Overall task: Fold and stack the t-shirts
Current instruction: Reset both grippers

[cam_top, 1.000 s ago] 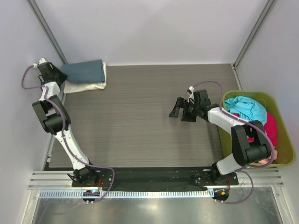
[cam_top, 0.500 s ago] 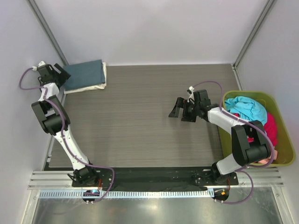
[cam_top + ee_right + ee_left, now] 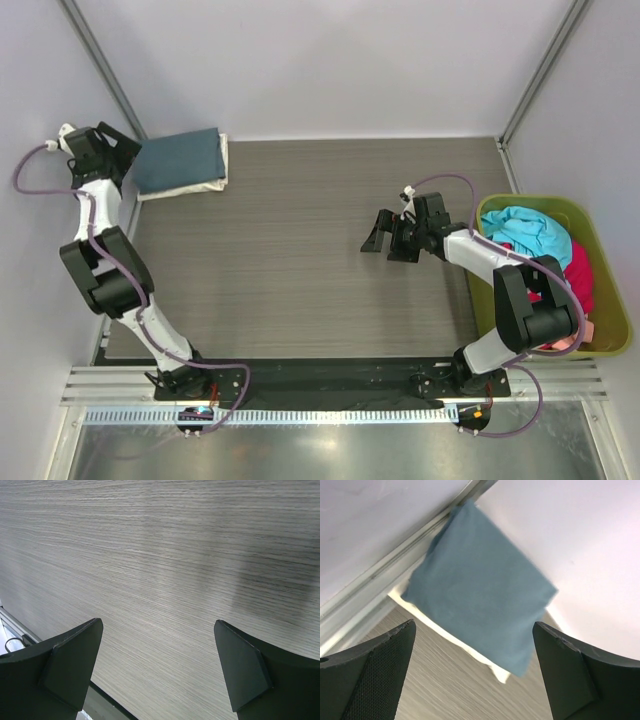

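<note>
Your right gripper (image 3: 388, 243) spread wide, empty, nearer bin (image 3: 612, 345); turquoise shirt (image 3: 530, 232) lies behind it, rightward. Left gripper (image 3: 122, 152) also wide, empty, beside blue shirt (image 3: 180, 160).

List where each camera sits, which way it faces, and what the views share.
Top external: above and behind the bases, looking down on the table, both arms, the slate-blue shirt and the bin.
Left wrist: on the left arm, facing past the open left gripper at that shirt, which lies on the cream-white shirt.
Right wrist: on the right arm, facing past the open right gripper at bare tabletop.
Shared: top external and left wrist both show the two-shirt stack.
</note>
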You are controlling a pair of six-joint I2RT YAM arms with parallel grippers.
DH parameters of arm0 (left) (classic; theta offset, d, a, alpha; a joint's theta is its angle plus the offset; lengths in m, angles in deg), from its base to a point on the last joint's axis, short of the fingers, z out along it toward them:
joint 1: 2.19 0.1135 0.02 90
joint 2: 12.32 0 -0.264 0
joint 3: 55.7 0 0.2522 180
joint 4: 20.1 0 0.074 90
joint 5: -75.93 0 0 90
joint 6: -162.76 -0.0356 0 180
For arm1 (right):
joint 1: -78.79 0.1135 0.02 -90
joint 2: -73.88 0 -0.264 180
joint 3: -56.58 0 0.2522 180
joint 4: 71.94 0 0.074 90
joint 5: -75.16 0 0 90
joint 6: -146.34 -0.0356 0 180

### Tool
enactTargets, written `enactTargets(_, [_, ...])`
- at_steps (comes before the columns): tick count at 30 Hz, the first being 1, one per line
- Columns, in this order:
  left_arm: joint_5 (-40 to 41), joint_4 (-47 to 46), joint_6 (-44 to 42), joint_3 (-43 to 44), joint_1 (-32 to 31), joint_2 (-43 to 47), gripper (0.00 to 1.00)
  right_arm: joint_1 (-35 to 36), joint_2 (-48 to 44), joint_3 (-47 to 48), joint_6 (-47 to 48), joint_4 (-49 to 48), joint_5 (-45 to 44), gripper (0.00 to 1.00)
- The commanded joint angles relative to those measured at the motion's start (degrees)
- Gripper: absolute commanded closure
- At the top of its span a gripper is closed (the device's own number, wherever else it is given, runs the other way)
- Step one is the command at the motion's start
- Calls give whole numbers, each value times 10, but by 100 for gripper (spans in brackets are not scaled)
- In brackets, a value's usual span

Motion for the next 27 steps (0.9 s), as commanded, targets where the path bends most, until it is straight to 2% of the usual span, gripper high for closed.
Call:
enactTargets(1, [-4,66,25,-7,-14,88,0,4,-3,18,-3,-15,12,0])
enactTargets(7, [-61,185,4,-92,-70,232,0,6,-26,9,-6,-25,-3,0])
enactTargets(8, [-101,186,8,-143,-72,274,0,6,-30,4,-7,-31,-4,0])
enactTargets(11, [-173,191,14,-222,-77,347,0,6,-45,-8,-9,-43,-4,0])
enactTargets(12, [-180,208,6,-269,-81,398,0,6,-50,-9,-9,-48,-3,0])
enactTargets(14, [-172,234,-53,-305,-103,453,0,6,-53,-11,-12,-48,-2,0])
enactTargets(15, [-130,277,-76,-335,-112,504,0,6,-55,-10,-13,-44,2,0])
enactTargets(17, [-79,304,-96,-370,-133,565,0,6,-57,-7,-16,-35,17,0])
enactTargets(20, [-49,300,-109,-444,-142,670,0,6,-72,-3,-30,-17,17,0])
enactTargets(24, [-71,260,-107,-453,-176,719,0,6,-115,0,-48,17,1,0])
enactTargets(27, [-103,265,-107,-450,-177,697,0,6,-154,14,-47,57,-25,1])
